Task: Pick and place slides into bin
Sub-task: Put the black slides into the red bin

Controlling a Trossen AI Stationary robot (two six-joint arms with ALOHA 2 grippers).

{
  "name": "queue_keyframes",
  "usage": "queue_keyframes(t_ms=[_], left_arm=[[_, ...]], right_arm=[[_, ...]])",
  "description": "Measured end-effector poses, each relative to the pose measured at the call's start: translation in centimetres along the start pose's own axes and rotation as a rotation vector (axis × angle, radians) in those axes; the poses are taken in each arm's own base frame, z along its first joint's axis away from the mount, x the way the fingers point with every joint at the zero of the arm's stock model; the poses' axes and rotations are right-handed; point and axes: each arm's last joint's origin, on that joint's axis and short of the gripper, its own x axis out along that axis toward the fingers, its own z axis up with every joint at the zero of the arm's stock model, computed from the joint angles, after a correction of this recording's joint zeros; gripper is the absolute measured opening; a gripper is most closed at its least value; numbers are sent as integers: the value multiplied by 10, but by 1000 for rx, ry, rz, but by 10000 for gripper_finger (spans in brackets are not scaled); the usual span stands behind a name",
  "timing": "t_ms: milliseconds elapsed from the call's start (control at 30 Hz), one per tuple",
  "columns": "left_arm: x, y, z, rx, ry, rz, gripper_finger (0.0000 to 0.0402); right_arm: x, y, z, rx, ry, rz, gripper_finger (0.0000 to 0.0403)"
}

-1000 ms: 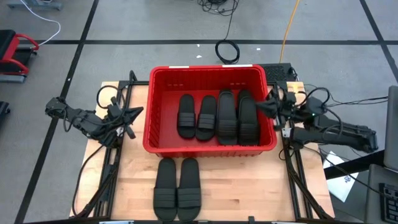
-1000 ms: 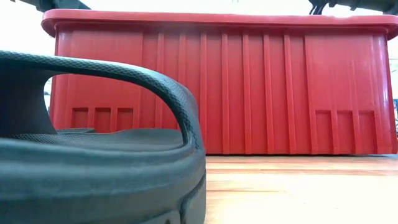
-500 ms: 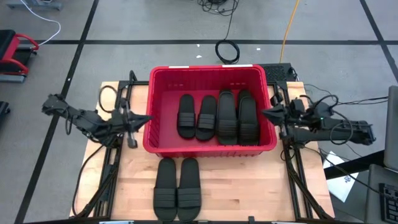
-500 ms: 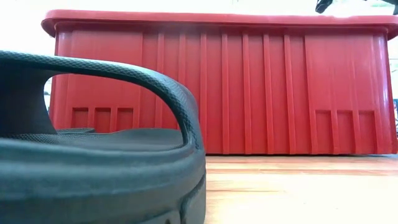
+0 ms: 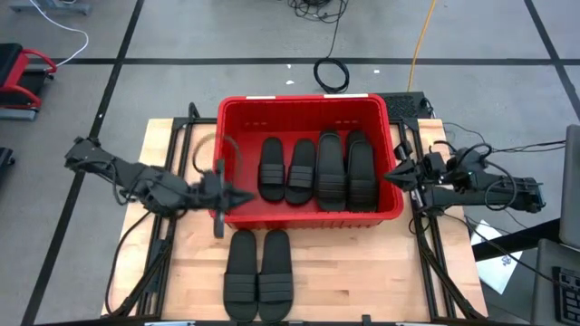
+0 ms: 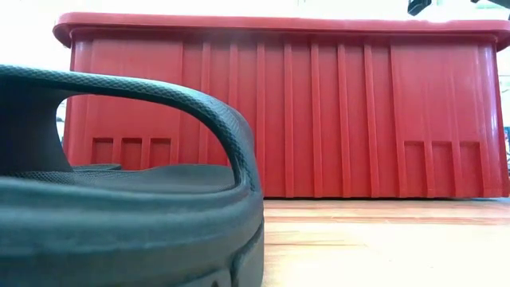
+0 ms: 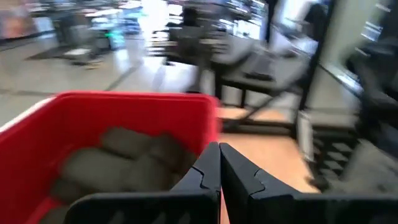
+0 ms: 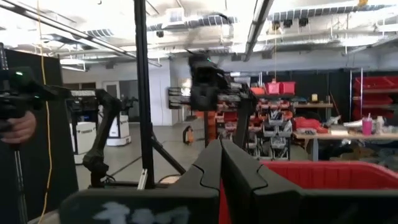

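The red bin [image 5: 237,116] stands mid-table with several black slides [image 5: 317,170] lying flat on its floor. Two more slides [image 5: 258,276] lie side by side on the wood in front of it; the low view looks through the strap of one slide [image 6: 143,96] at the bin's near wall [image 6: 335,119]. My left gripper [image 5: 246,198] is shut and empty, over the bin's near left corner; its wrist view shows the shut fingers [image 7: 219,167] above the slides in the bin [image 7: 118,158]. My right gripper [image 5: 390,174] is shut and empty beside the bin's right wall.
Black frame rails and cables [image 5: 168,244] run along both sides of the wooden table [image 5: 353,281]. There is bare wood to the right of the two loose slides. Beyond the table is the workshop floor, with a coiled cable [image 5: 332,74].
My left gripper has swung up and toward the table's right edge, from left of the bin to above its near left corner, staying shut. My right gripper has drawn back a little from over the bin's right wall toward the near edge. The slides lie as before.
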Motion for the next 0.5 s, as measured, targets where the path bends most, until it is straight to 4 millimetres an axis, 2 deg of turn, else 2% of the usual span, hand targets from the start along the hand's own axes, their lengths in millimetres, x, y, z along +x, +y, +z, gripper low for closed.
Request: queue_keyframes(t_ms=[100,233,500], left_arm=[[11,-16,1,31,44,-87,1],[25,-30,-7,3,134,-159,1],[47,-67,-49,63,383,-352,1]], right_arm=[[0,0,0,15,4,0,0],[0,0,0,-23,-1,0,0],[-1,-1,1,-55,-7,-43,0]])
